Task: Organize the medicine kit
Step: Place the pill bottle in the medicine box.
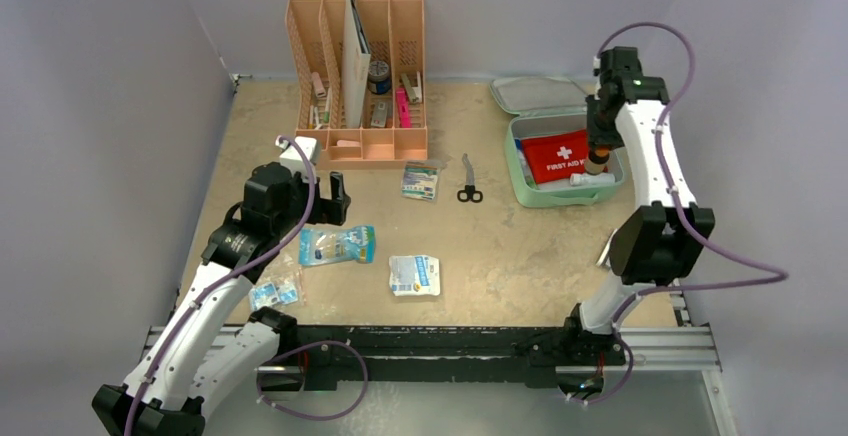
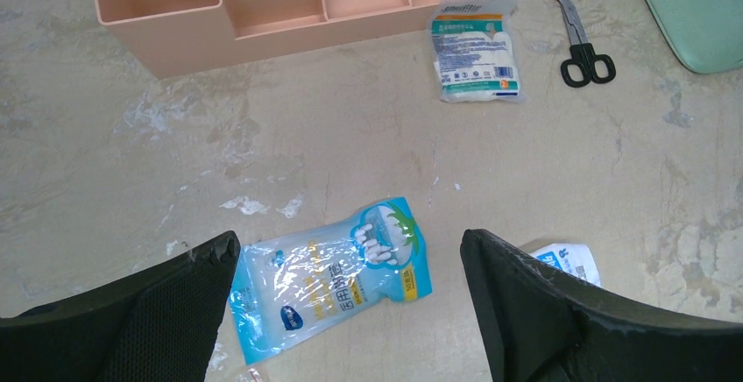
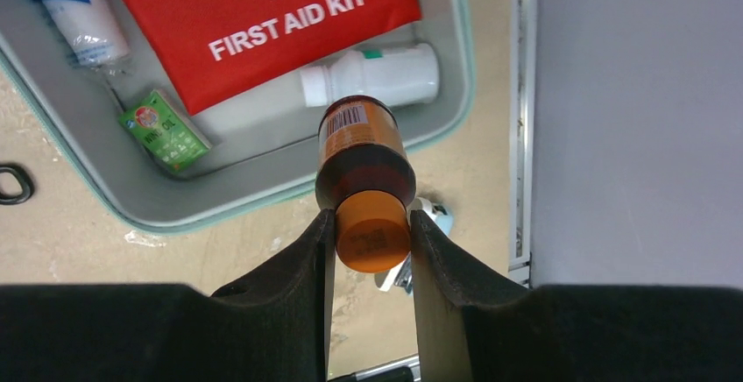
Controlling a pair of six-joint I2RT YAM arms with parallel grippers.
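Mint-green medicine kit (image 3: 258, 156) beneath right jaws | they clamp brown bottle (image 3: 364, 150) by cap | left jaws spread

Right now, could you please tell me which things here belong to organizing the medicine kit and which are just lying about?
Belongs to the job: medicine kit; brown bottle held in the right gripper; red first-aid pouch and white bottle inside it; probably the blue packet, gauze packet and scissors.
Just lying about: peach organizer and its contents.
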